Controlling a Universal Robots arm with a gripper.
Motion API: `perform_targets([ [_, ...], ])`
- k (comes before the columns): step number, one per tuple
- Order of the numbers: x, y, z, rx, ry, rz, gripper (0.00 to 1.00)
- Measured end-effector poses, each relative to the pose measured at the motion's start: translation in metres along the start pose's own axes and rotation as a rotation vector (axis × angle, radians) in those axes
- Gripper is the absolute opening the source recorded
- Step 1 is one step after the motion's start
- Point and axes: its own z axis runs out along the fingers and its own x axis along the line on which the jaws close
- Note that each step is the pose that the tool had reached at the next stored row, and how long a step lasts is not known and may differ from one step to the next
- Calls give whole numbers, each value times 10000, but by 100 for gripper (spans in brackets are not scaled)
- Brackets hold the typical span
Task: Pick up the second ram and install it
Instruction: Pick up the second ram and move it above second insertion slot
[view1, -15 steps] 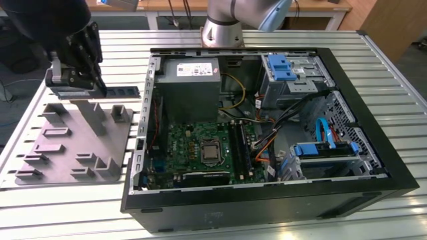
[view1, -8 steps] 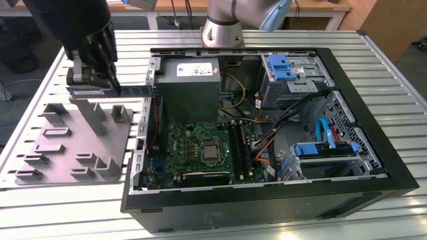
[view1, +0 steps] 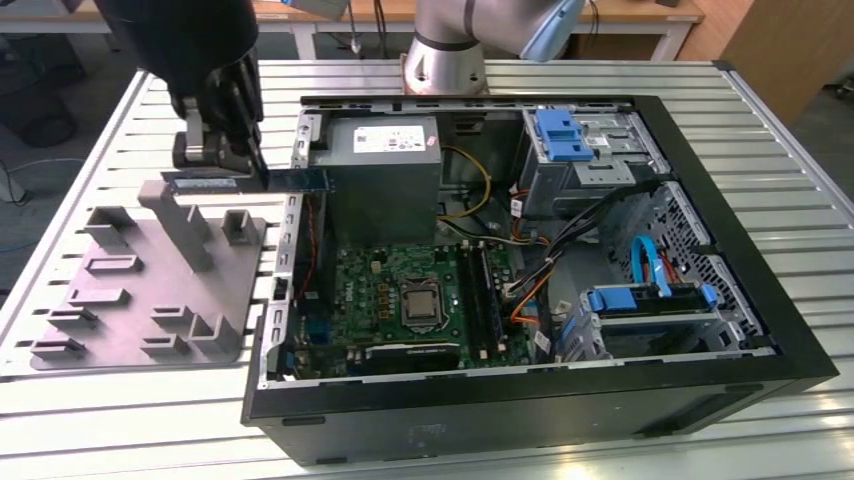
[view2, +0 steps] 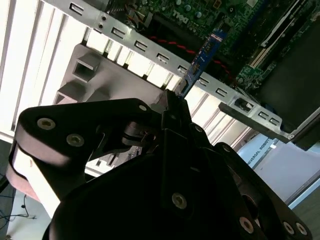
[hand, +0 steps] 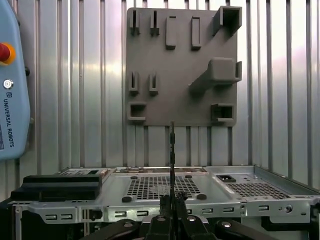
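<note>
Carry step in hand: end effector (view1: 216, 168) clamped on the second ram (view1: 302, 180), which is held in the air over the computer case (view1: 534, 420) wall nearest the grey tray (view1: 120, 300). Seating it likely needs edge-on alignment over a free motherboard (view1: 380, 275) slot.

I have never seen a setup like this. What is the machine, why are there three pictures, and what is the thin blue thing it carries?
The machine is one robot arm standing on a slatted metal table. It ends in a black gripper, which works as its hand. The exterior view comes from a camera off the arm. The two wrist views come from cameras riding on the arm, looking along the gripper. On the table sit an open computer case, with its green circuit board showing, and a grey plastic tray with upright posts. The gripper is shut on the second ram, a thin blue memory stick, held in the air by the case's wall, next to the tray.
</note>
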Motion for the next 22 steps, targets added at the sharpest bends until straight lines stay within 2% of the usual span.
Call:
perform_targets([
  [22,-87,-600,12,-8,-1,0,14],
])
